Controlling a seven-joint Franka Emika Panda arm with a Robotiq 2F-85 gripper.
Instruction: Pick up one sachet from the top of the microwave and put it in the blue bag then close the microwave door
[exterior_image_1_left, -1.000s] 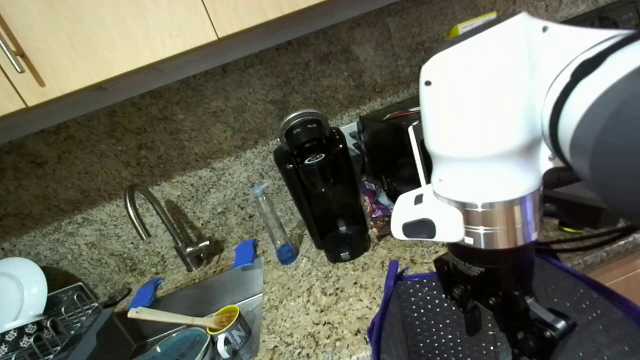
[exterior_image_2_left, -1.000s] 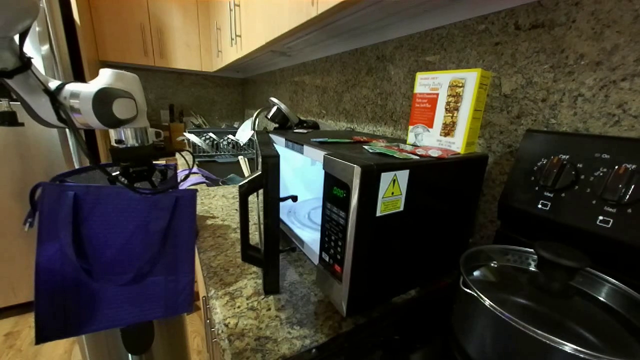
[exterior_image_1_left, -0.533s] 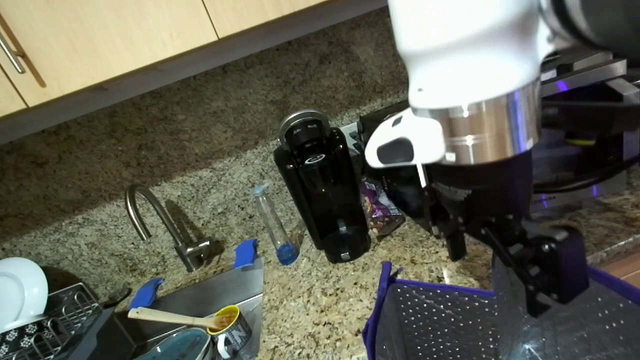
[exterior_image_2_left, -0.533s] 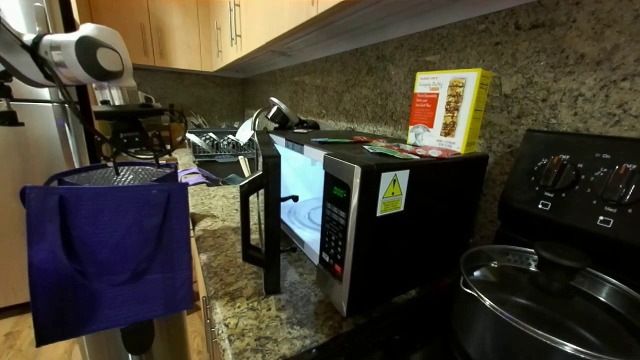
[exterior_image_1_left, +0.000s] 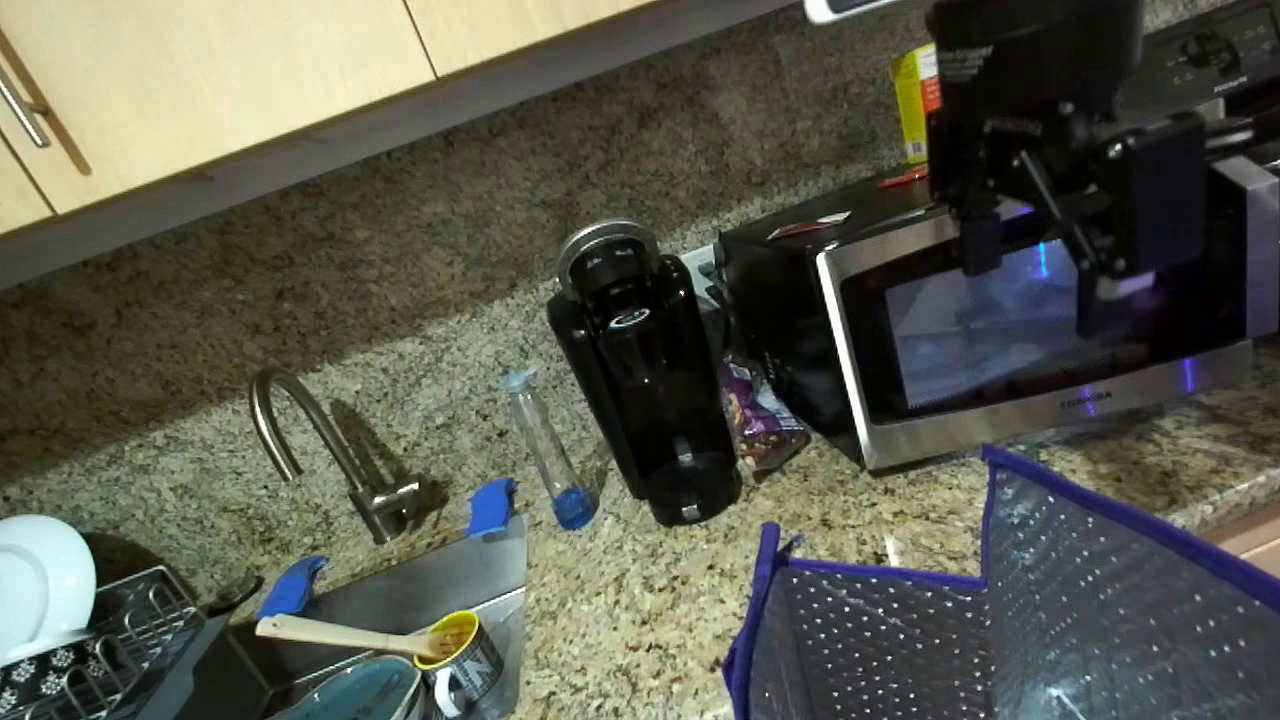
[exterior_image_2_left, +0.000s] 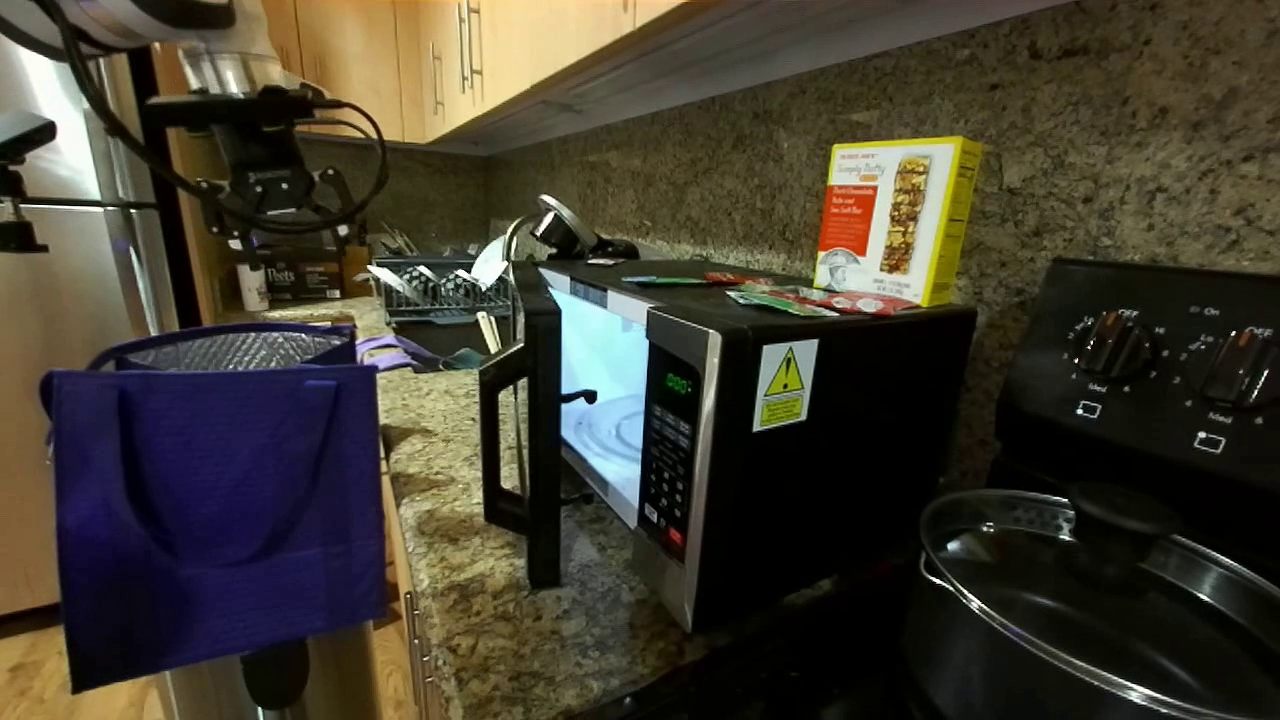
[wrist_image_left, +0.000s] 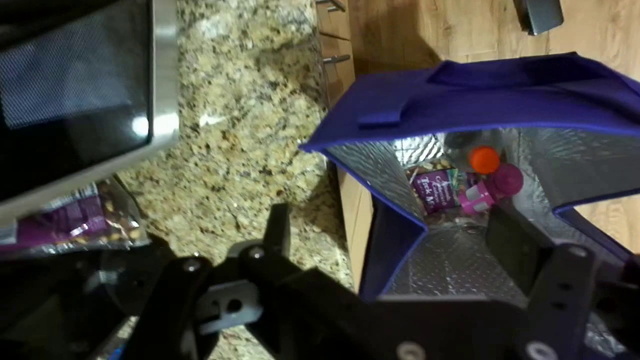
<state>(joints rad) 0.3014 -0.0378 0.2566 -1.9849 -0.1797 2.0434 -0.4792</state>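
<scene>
The microwave (exterior_image_2_left: 840, 440) is a wide box with a black side and top and a silver-edged front; its inside glows white. The microwave door (exterior_image_1_left: 1000, 345), dark glass framed in silver steel, stands open, angled out from the microwave's front. A flat green-and-white sachet (exterior_image_2_left: 785, 301) lies on top of the microwave, toward the front corner farthest from the door's hinge. Another green sachet (exterior_image_2_left: 660, 281) lies flat on the microwave's top, nearer the hinge end and close to the front edge. The blue bag (exterior_image_2_left: 220, 480), blue-purple outside with a silvery lining, is upright in front of the microwave and apart from it, its mouth open upward.
</scene>
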